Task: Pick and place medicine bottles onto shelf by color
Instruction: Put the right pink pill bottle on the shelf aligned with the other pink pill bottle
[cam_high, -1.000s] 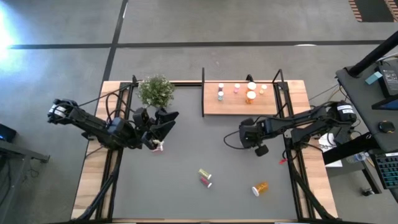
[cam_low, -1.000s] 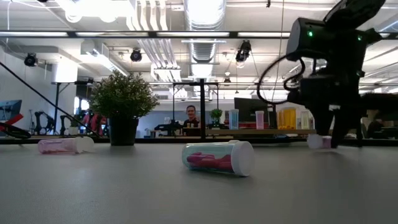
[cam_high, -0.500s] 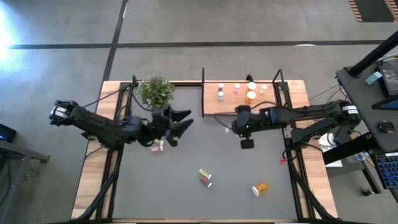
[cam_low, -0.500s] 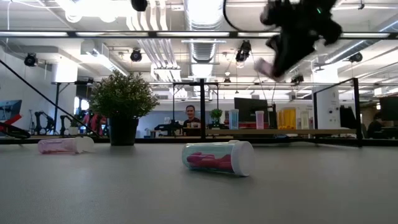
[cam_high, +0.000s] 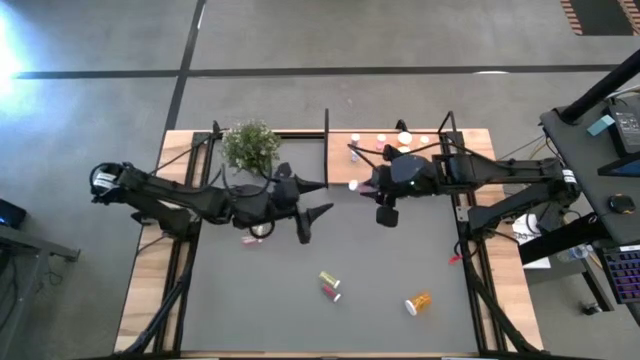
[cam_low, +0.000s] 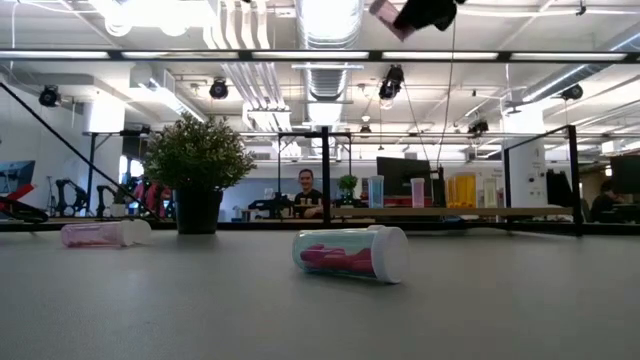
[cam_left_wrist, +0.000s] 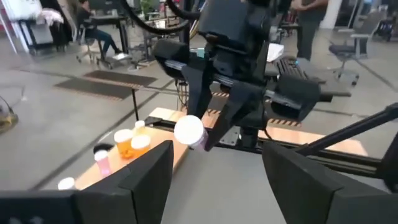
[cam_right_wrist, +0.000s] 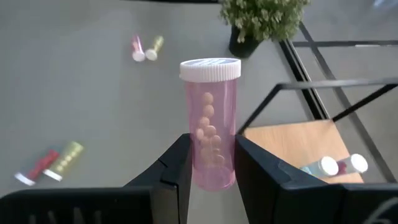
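- Left gripper (cam_high: 318, 198): raised over the table's middle, near the plant (cam_high: 250, 146) at the far edge; its fingers (cam_left_wrist: 146, 174) stand spread wide with nothing between them.
- Loose bottles: a pink bottle (cam_high: 252, 238) lies beside the left arm; a yellow-green bottle (cam_high: 329, 279) and a red-pink bottle (cam_high: 331, 291) lie touching near the table's centre; an orange bottle (cam_high: 418, 301) lies toward the near right edge.
- Right gripper (cam_high: 362, 183): held high at the shelf's left front corner, pinching a pink white-capped bottle (cam_right_wrist: 210, 121) by its lower half.
- Shelf (cam_high: 386, 168): at the table's far right edge, carrying several upright bottles (cam_high: 404, 139) along its back.
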